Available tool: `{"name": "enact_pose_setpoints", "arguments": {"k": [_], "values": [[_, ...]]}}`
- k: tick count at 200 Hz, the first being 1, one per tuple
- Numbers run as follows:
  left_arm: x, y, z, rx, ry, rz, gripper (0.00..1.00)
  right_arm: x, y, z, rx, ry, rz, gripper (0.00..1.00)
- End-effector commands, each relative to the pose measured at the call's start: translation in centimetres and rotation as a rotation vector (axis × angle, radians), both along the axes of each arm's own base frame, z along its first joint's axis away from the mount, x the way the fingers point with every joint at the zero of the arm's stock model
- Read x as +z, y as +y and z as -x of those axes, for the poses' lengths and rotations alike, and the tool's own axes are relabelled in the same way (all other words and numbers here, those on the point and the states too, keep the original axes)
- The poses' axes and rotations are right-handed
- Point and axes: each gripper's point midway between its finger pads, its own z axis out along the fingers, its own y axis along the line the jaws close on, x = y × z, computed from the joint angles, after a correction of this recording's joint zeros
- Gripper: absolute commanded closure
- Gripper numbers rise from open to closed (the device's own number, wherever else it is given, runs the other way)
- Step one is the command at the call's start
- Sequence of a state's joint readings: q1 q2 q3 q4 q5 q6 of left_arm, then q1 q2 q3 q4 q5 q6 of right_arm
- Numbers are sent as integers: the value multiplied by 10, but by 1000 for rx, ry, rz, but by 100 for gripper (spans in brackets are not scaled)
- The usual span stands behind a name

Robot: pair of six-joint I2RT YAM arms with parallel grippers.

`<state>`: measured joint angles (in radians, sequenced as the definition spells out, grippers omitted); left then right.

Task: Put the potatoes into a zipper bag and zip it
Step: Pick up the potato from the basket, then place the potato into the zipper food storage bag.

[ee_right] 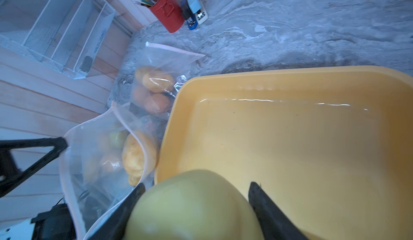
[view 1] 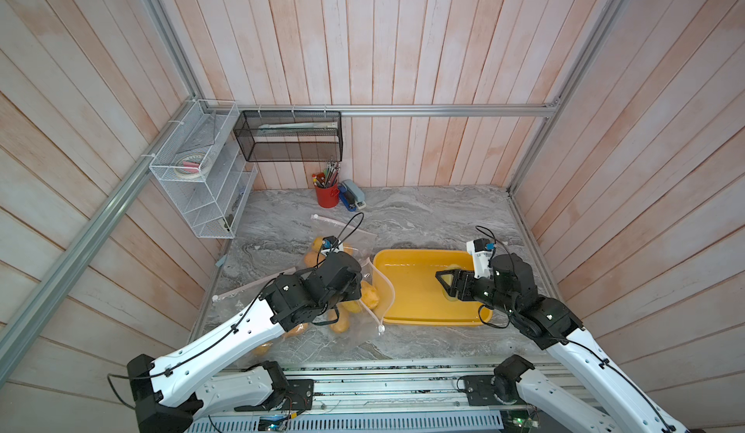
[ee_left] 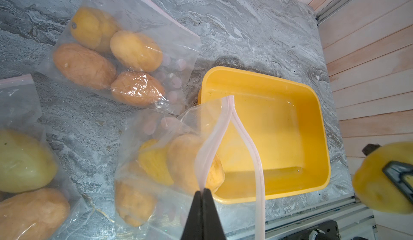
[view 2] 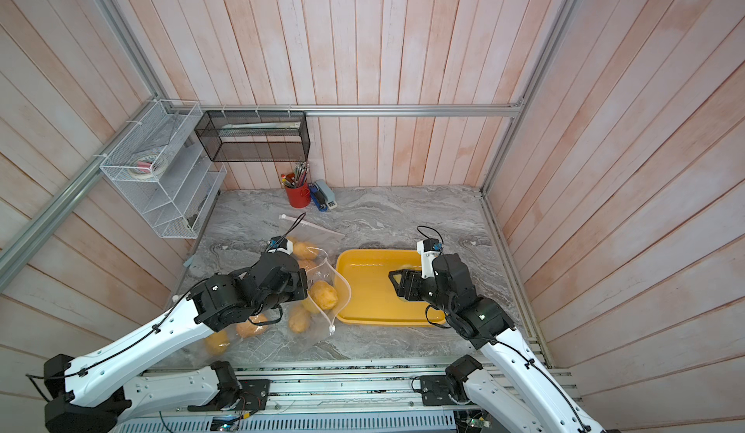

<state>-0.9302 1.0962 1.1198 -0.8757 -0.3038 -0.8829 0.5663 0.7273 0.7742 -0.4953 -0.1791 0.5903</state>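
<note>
My left gripper [ee_left: 203, 190] is shut on one pink zip strip of a clear zipper bag [ee_left: 212, 142], holding its mouth open next to the yellow tray [ee_left: 257, 78]. Several potatoes [ee_left: 185, 158] lie inside that bag; its open mouth also shows in both top views [view 1: 383, 290] [view 2: 340, 290]. My right gripper [ee_right: 196, 184] hangs over the tray [view 1: 423, 322], shut on a pale yellow potato [ee_right: 192, 205] that fills the gap between its fingers. That held potato [ee_left: 375, 183] is seen at the right edge of the left wrist view. The tray floor shows bare.
Two other clear bags with potatoes lie on the marble table, one behind the left arm [ee_left: 107, 55] and one near the front left [ee_left: 22, 160]. A red pencil cup [view 1: 326, 197] and staplers [view 1: 352, 197] stand at the back. A white wire rack [view 1: 201, 169] hangs at the left wall.
</note>
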Motion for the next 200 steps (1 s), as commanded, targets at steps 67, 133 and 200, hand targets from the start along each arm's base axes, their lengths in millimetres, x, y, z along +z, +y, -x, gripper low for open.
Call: {"name": "enact_pose_setpoints", "arguments": {"k": [67,133,200], "values": [[-1,-3,-2,-7,-7,-3,100,43,136,32,326,-132,-109,43],[1,2,2,-5,-12,12,100,0,182,13,336,-53,-54,43],[3,-1,0,-7,-13,14,100,-22,199,21,384,5,-15,38]]}}
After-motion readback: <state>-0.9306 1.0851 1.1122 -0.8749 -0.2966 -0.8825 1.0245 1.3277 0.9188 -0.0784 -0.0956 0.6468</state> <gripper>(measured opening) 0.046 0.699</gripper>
